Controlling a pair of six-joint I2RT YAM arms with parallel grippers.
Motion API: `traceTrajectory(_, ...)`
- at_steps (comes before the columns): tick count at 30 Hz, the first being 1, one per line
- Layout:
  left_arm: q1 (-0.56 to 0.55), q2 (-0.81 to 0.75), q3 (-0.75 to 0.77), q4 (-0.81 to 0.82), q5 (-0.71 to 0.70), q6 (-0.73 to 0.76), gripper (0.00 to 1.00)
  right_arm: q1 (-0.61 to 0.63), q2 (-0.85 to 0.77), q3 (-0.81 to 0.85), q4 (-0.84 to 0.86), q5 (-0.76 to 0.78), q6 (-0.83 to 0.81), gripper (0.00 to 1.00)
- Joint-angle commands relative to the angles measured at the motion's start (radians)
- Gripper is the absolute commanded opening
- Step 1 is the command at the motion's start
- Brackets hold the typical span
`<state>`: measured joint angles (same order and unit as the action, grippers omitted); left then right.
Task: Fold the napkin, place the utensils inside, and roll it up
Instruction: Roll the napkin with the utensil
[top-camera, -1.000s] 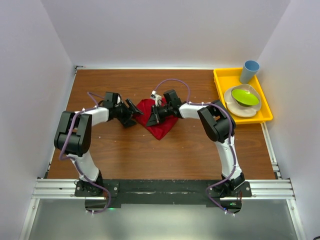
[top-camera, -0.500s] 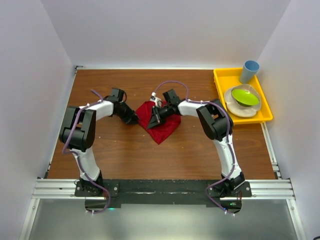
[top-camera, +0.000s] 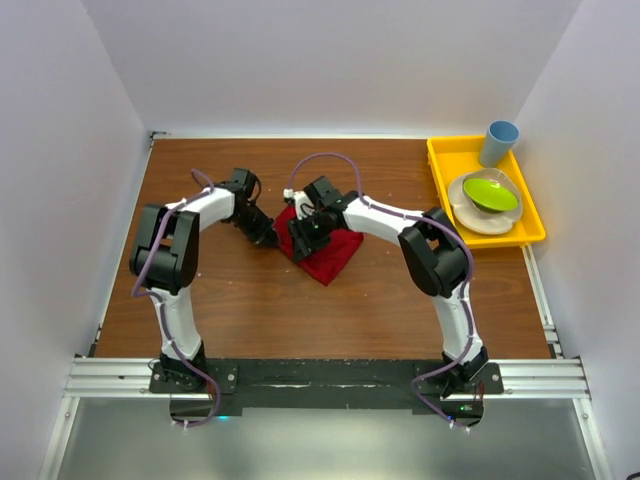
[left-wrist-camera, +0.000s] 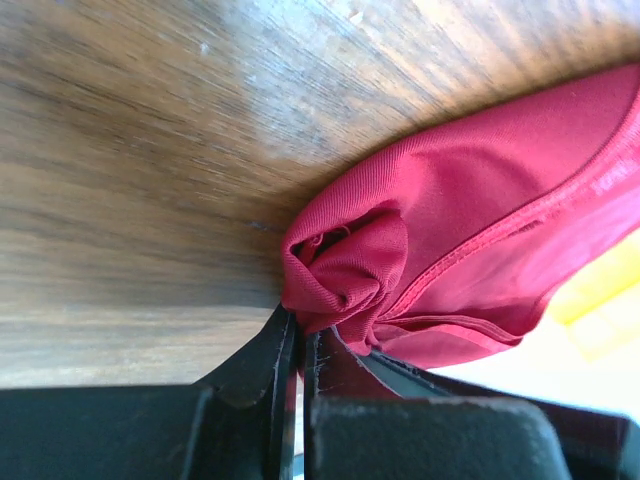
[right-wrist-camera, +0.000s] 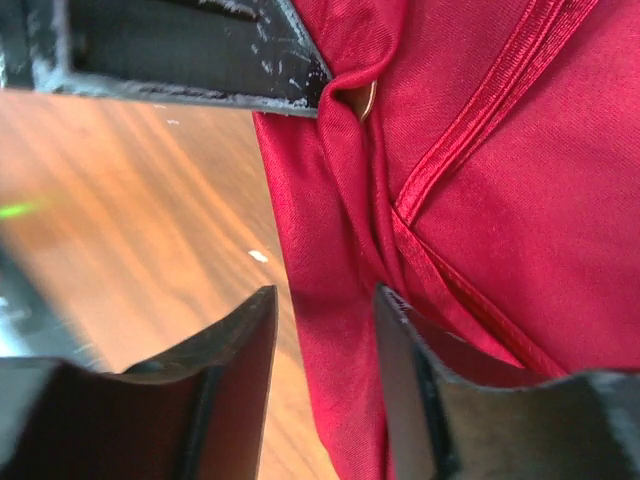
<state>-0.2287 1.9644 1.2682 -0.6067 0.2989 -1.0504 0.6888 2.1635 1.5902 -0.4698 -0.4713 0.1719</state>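
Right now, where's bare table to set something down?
Free: the table strip between the napkin and the near edge. Crowded: centre, where left gripper and right gripper meet on the napkin; the yellow tray is mostly full.

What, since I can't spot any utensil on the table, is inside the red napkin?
Only a small copper sliver peeks from a crease of the napkin, probably a utensil's edge. The rest is covered by cloth.

Sheeny cloth napkin (left-wrist-camera: 470, 230), wood-grain table (left-wrist-camera: 150, 150)
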Motion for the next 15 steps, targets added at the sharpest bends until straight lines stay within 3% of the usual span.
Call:
traceTrajectory(1,-0.012,0.056,0.034,-0.237,-0.119,0.047,0.0,0.093,-0.095,-0.059,-0.061,0.374,-0.123,0.53)
traceTrajectory(7,-0.012,0.048,0.023,-0.26,-0.104,0.027,0.0,0.179,-0.182,-0.124,0.048,0.575,-0.166,0.56)
traceTrajectory(15,-0.012,0.042,0.026,-0.28,-0.08,0.007,0.0,0.232,-0.162,-0.098,0.102,0.588,-0.224,0.58)
